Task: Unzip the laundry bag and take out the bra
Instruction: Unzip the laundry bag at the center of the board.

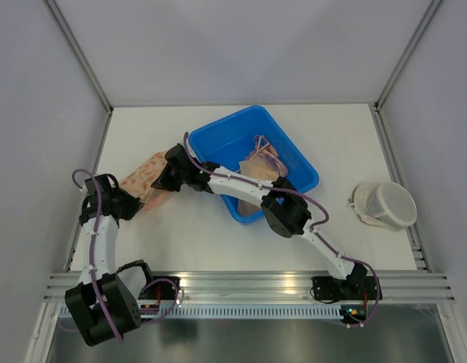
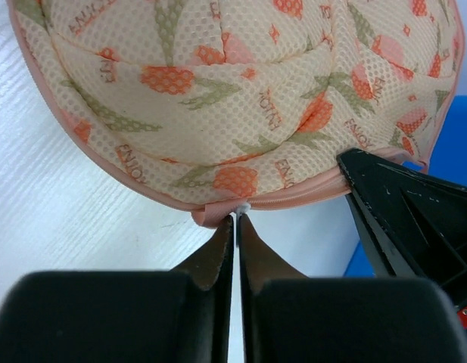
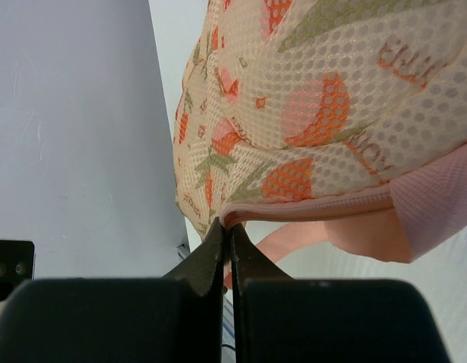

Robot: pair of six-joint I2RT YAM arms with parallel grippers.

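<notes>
Beside the blue bin point(image 1: 225, 121), left gripper point(image 2: 236, 219) and right gripper point(image 3: 226, 227) clamp laundry bag point(image 2: 241, 91)

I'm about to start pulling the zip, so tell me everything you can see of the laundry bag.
The laundry bag is a domed cream mesh pouch printed with orange fruit, green leaves and lettering. It is edged by a pink zip band that looks closed. It is held up over the white table, left of the blue bin. The left gripper is shut on a small pale tab at the band, and the right gripper pinches the pink edge further along.
</notes>
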